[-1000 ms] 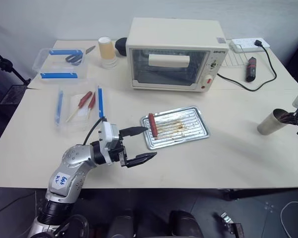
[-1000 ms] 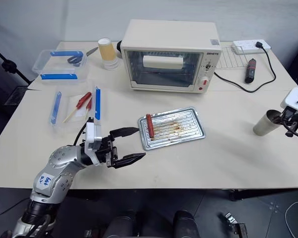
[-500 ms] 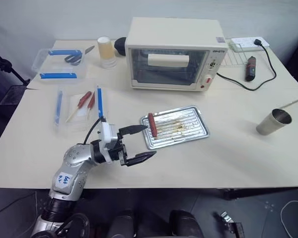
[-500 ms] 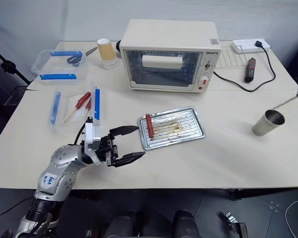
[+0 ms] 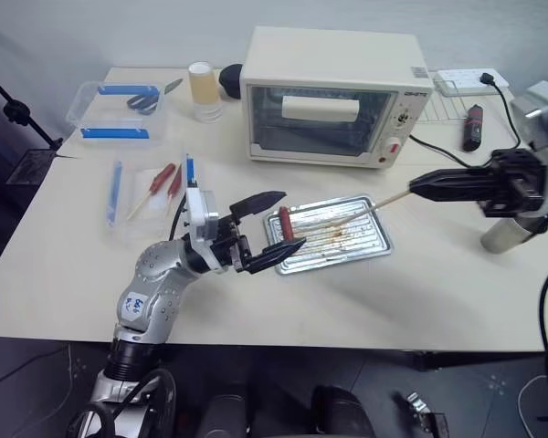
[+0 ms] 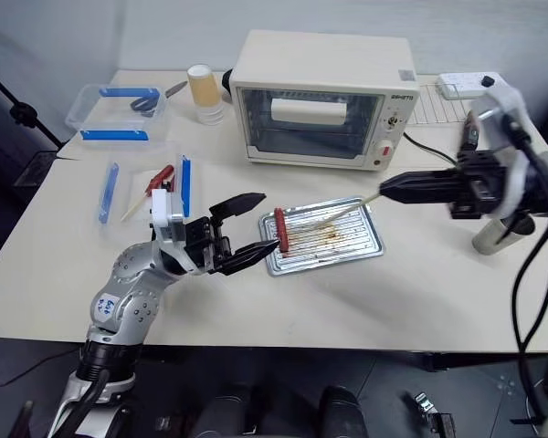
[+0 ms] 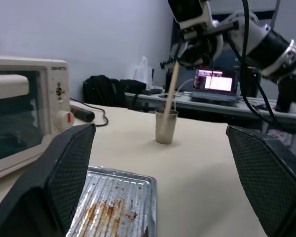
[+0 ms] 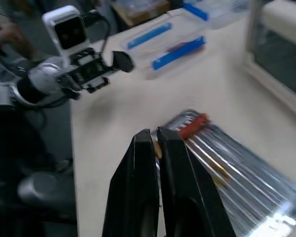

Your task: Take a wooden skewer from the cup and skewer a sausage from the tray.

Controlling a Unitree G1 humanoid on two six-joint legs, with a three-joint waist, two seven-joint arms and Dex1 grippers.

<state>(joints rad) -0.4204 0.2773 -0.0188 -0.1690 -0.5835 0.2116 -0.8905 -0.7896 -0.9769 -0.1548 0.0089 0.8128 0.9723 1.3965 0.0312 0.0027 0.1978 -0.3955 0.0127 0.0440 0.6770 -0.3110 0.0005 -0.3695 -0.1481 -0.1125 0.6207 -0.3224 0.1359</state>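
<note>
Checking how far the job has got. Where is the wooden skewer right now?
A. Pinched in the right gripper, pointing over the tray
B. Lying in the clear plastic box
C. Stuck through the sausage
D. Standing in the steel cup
A: the right gripper is shut on the wooden skewer, its tip above the tray.

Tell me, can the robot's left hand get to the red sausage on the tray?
Probably yes. The open left gripper hangs right beside the sausage at the tray's near end, nothing between them.
</note>
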